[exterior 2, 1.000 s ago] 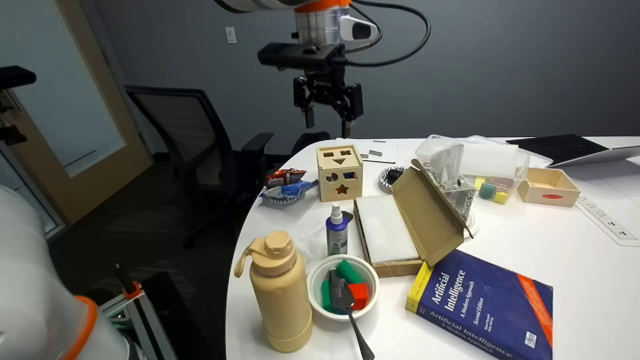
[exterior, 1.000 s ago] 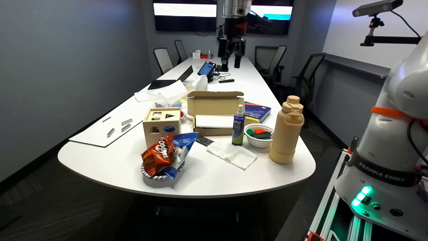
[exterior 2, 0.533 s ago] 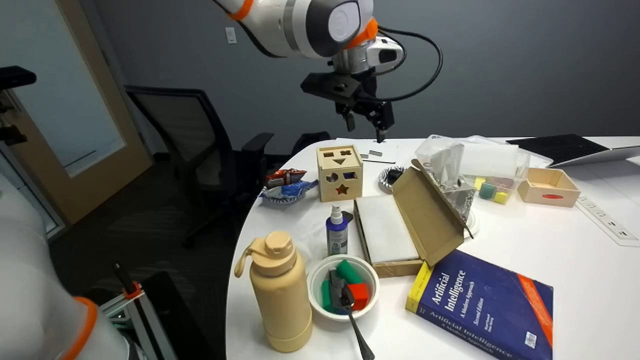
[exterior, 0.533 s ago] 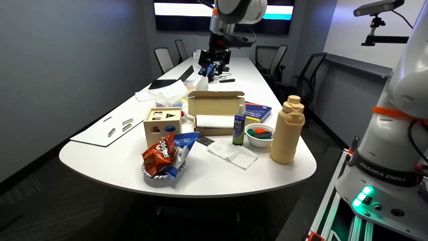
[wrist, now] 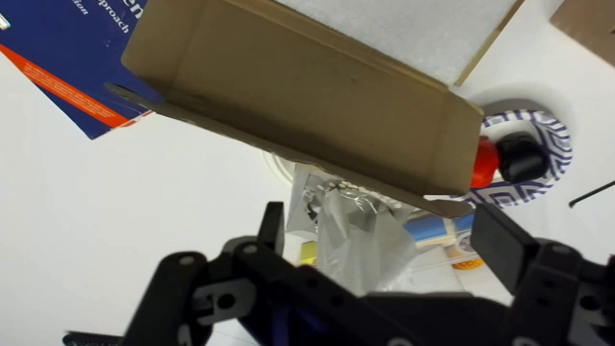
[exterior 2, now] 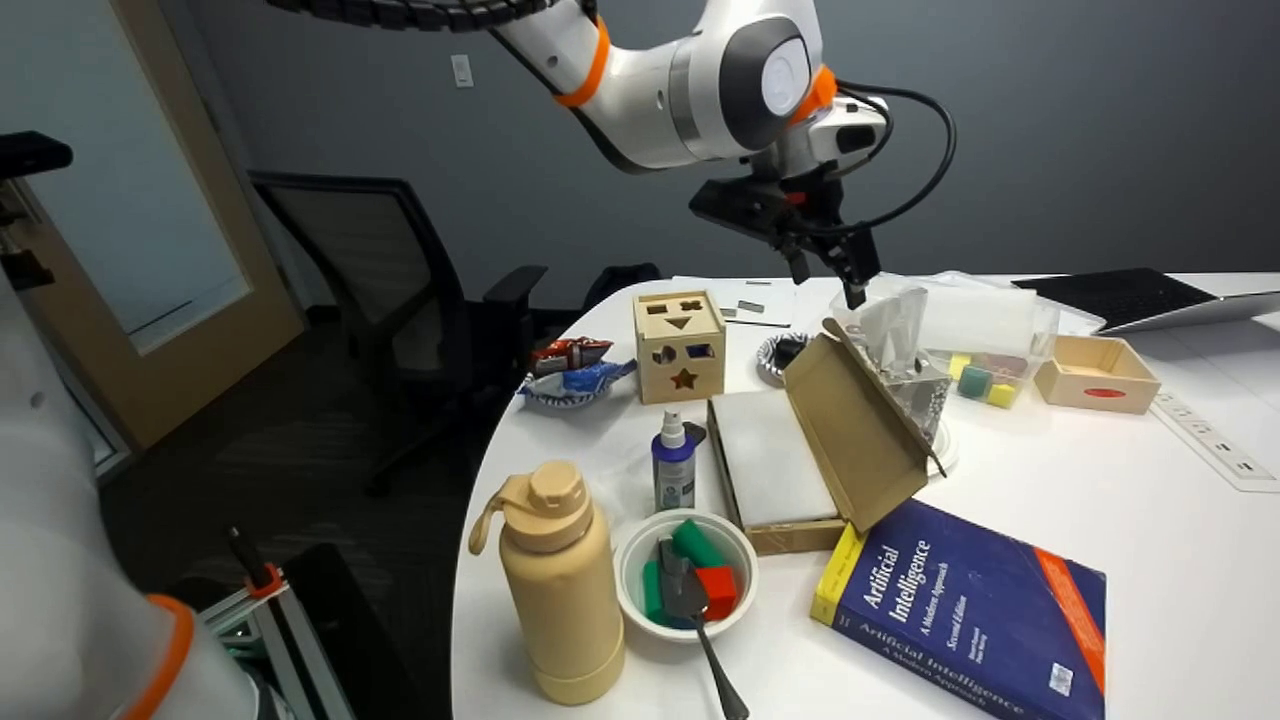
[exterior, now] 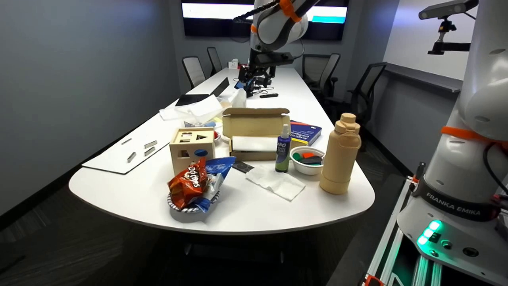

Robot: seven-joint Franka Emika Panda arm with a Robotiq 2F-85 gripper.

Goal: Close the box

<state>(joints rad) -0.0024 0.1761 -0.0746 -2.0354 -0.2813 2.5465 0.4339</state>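
The tan cardboard box (exterior 2: pixel 795 538) lies on the white table, with its lid (exterior 2: pixel 850 430) raised and tilted back. It shows in both exterior views, the lid (exterior: pixel 256 124) standing at the rear. White padding (exterior 2: pixel 770 455) fills the tray. In the wrist view the inner face of the lid (wrist: pixel 312 96) crosses the upper middle, its free edge flap nearest the gripper. My gripper (exterior 2: pixel 828 282) is open and empty, above and beyond the lid's free edge, apart from it. In the wrist view its fingers (wrist: pixel 379 223) stand wide apart, with a tissue box below between them.
The tissue box (wrist: pixel 358 226) with raised tissue stands close behind the lid. A blue book (exterior 2: pixel 980 600) touches the box's near end. A spray bottle (exterior 2: pixel 674 465), white bowl (exterior 2: pixel 740 605), tan jug (exterior 2: pixel 560 590), wooden cube (exterior 2: pixel 682 350) and patterned bowl (wrist: pixel 552 144) stand around it.
My gripper has moved lower and to the right in an exterior view, from beyond the wooden cube toward the area behind the lid. It stays open. The box has not moved.
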